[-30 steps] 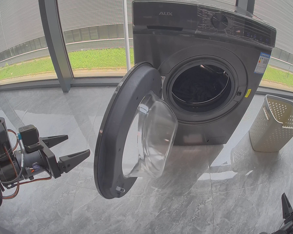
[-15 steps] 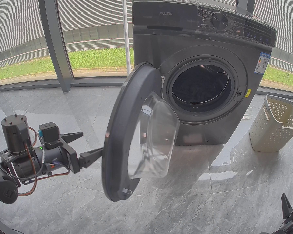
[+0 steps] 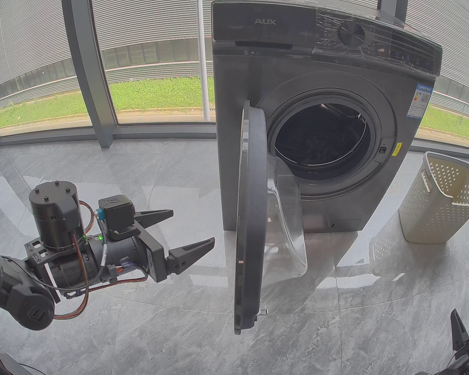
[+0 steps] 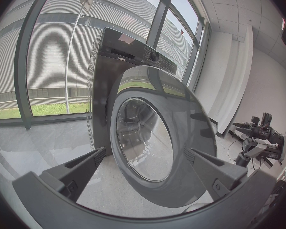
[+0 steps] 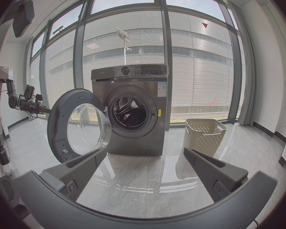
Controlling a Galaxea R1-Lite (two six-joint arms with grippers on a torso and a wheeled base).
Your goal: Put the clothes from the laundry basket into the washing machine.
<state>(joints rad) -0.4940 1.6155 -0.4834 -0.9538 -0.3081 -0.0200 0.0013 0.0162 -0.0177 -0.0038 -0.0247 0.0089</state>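
The grey washing machine (image 3: 318,105) stands with its round drum opening (image 3: 322,140) uncovered. Its door (image 3: 249,214) stands edge-on in the head view, about half swung. My left gripper (image 3: 193,227) is open, just left of the door's outer face and a small gap away from it. The door's glass (image 4: 144,139) sits right ahead between the open fingers of the left gripper (image 4: 143,151). The cream laundry basket (image 3: 443,199) stands right of the machine and looks empty inside. My right gripper (image 5: 143,153) is open and low, well back from the machine (image 5: 133,108). Something dark lies in the drum (image 5: 130,113).
Glossy grey tiles (image 3: 114,183) stretch around the machine. Tall windows with grey pillars (image 3: 86,58) run behind it. The floor between the door and the basket (image 5: 203,134) holds nothing.
My left gripper moved right and pushed the door's outer face. The door swung from wide open to edge-on, towards the machine. The right arm and basket stayed put.
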